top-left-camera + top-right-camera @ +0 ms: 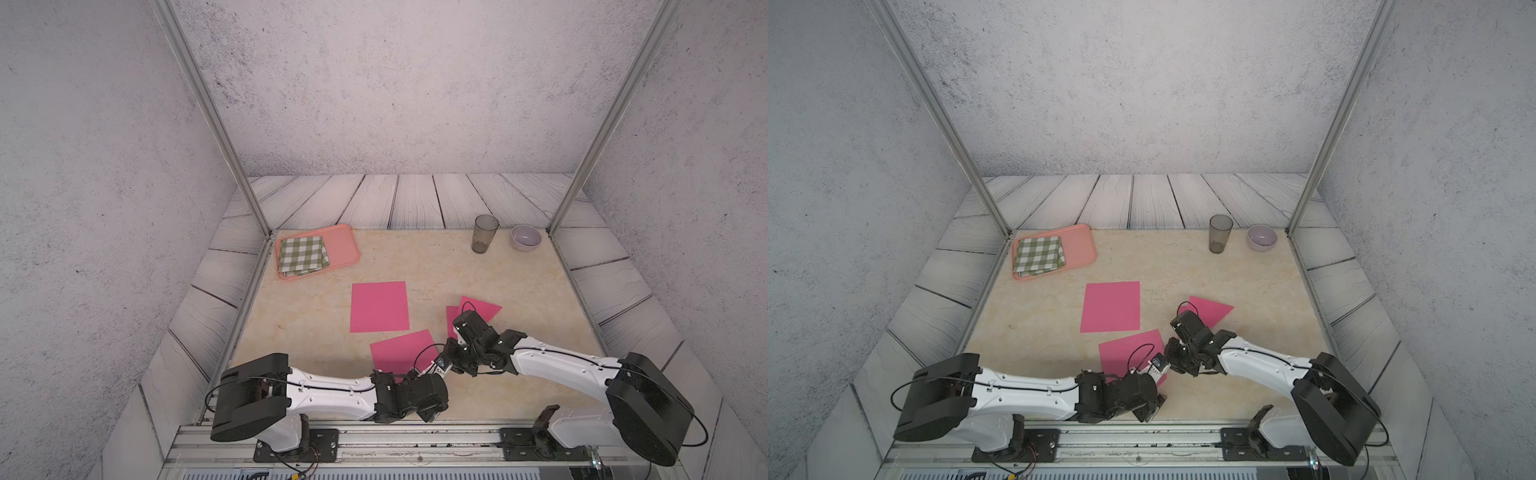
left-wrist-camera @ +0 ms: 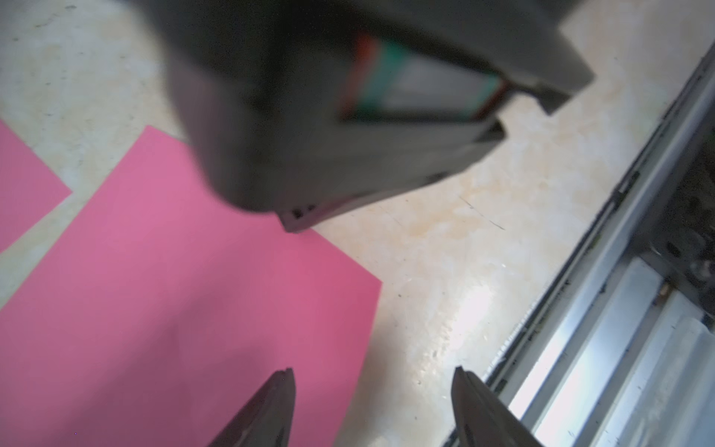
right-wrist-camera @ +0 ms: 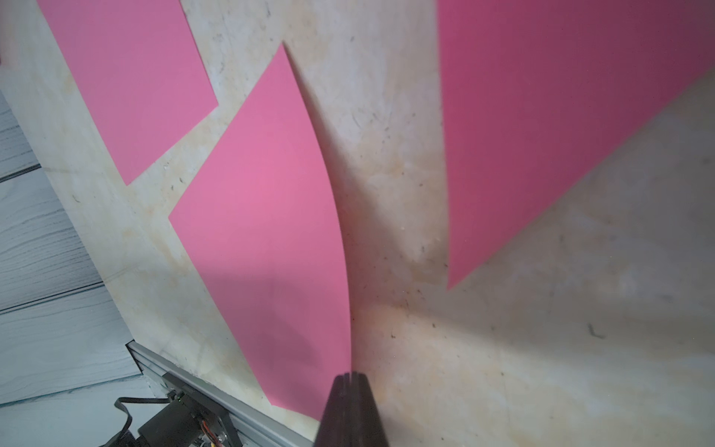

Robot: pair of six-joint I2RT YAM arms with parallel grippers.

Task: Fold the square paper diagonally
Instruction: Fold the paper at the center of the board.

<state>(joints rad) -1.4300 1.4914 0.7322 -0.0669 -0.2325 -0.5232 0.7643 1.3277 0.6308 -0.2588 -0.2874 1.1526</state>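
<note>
A pink square paper (image 1: 399,353) lies near the table's front edge. Its right edge curls up off the table in the right wrist view (image 3: 271,213). That raised edge runs into my right gripper (image 3: 351,374), which is shut on it. In the left wrist view my left gripper (image 2: 373,370) is open and holds nothing. It hangs just off the same paper's (image 2: 174,290) near corner, with one fingertip (image 2: 288,373) over the pink and the other over bare table. The right gripper's dark body looms blurred just above it.
Two more pink sheets lie on the table, one in the middle (image 1: 379,306) and one at the right (image 1: 484,309). At the back left a salmon tray (image 1: 345,245) holds a green checked cloth (image 1: 302,255). A grey cup (image 1: 484,233) and a lavender bowl (image 1: 525,237) stand at the back right. A metal rail (image 1: 374,432) runs along the front.
</note>
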